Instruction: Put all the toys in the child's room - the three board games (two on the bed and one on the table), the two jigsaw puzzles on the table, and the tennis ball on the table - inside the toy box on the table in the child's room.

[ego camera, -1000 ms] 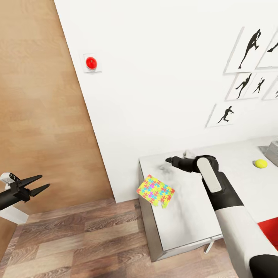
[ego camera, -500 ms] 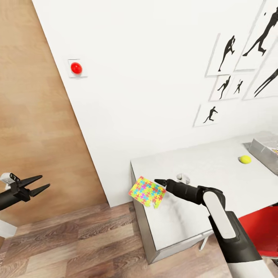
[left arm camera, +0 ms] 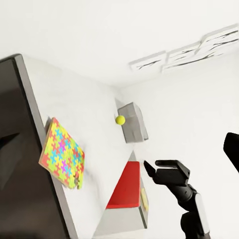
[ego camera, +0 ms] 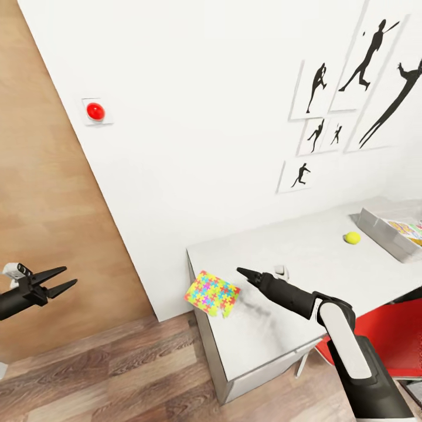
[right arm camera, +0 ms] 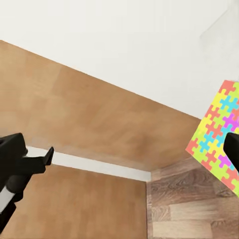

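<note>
A multicoloured jigsaw puzzle (ego camera: 212,293) (left arm camera: 62,155) (right arm camera: 218,142) lies on the left corner of the table (ego camera: 275,334), hanging over the edge. My right gripper (ego camera: 241,272) (left arm camera: 150,168) hovers just right of it, pointing at it, open and empty. The tennis ball (ego camera: 351,237) (left arm camera: 120,119) rests farther right on the table. Beside it stands the pale grey toy box (ego camera: 375,227) (left arm camera: 134,124) with a printed game box (ego camera: 408,230) inside. My left gripper (ego camera: 55,282) (right arm camera: 37,154) hangs open and empty over the floor, well left of the table.
A red chair (ego camera: 398,334) (left arm camera: 127,186) sits tucked at the table's front right. The white wall behind carries black silhouette pictures (ego camera: 346,88) and a red button (ego camera: 95,110). A wood-panel wall (ego camera: 41,176) stands at left, with plank floor (ego camera: 117,375) below.
The head view has swung right, bringing the toy box into view. My right gripper has come forward from near the wall to a spot beside the jigsaw puzzle. The left arm has stayed put.
</note>
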Controlling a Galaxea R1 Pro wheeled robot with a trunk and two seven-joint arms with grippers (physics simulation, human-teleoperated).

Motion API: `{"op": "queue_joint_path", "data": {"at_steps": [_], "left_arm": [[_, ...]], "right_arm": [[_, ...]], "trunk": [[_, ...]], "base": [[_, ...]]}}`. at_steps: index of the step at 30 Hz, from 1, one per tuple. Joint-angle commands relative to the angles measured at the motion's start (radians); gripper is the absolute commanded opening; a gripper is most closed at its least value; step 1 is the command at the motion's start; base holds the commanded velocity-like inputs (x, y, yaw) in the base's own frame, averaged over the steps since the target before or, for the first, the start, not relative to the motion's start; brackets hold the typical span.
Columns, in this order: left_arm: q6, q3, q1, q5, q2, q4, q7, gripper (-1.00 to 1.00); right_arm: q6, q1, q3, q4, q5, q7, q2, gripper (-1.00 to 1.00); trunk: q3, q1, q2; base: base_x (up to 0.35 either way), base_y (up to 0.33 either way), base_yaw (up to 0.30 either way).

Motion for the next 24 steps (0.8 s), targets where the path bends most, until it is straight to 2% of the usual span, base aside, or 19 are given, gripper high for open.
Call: {"op": "queue_joint_path", "data": {"at_steps": [1,5,9,12,14,15,17,20,24], "left_arm": [[0.01,-0.001,-0.001,0.002,0.0,0.0,-0.001,1.0],[0.008,-0.003,-0.001,0.002,-0.001,0.0,0.013,1.0],[0.007,-0.003,-0.001,0.002,-0.002,0.0,0.053,1.0],[0.007,-0.003,-0.001,0.002,-0.012,0.001,0.155,1.0],[0.007,-0.003,-0.002,0.002,-0.021,0.003,0.198,1.0],[0.007,-0.003,-0.003,0.002,-0.031,0.003,0.245,1.0],[0.007,-0.003,-0.004,0.002,-0.041,0.004,0.293,1.0],[0.006,-0.003,-0.009,0.003,-0.06,0.005,0.399,1.0],[0.006,-0.003,-0.011,0.004,-0.069,0.005,0.459,1.0]], "right_arm": [[0.002,0.0,-0.001,0.0,0.006,0.013,-0.003,1.0],[0.003,0.003,-0.003,-0.003,0.002,0.032,-0.015,1.0],[0.004,0.004,-0.003,-0.004,-0.001,0.043,-0.018,1.0],[0.003,0.004,-0.003,-0.004,-0.001,0.051,-0.019,1.0],[0.003,0.005,-0.003,-0.004,-0.001,0.052,-0.019,1.0],[0.003,0.005,-0.003,-0.004,-0.001,0.052,-0.019,1.0],[0.003,0.005,-0.002,-0.005,-0.001,0.053,-0.019,1.0],[0.003,0.005,-0.002,-0.005,-0.002,0.053,-0.019,1.0],[0.003,0.005,-0.001,-0.005,-0.002,0.053,-0.019,1.0]], "trunk": [[0.0,0.001,-0.002],[0.005,0.001,-0.002],[0.011,0.001,-0.002],[0.016,0.001,-0.002],[0.019,0.001,-0.002],[0.02,0.001,-0.002],[0.023,0.001,-0.002],[0.028,0.001,-0.002],[0.034,0.001,-0.002]], "base": [[0.0,0.0,-0.134],[0.0,0.0,-0.129],[0.0,0.0,-0.123],[0.0,0.0,-0.121],[0.0,0.0,-0.119],[0.0,0.0,-0.102],[0.0,0.0,-0.078],[0.0,0.0,-0.034],[0.0,0.0,-0.011]]}}
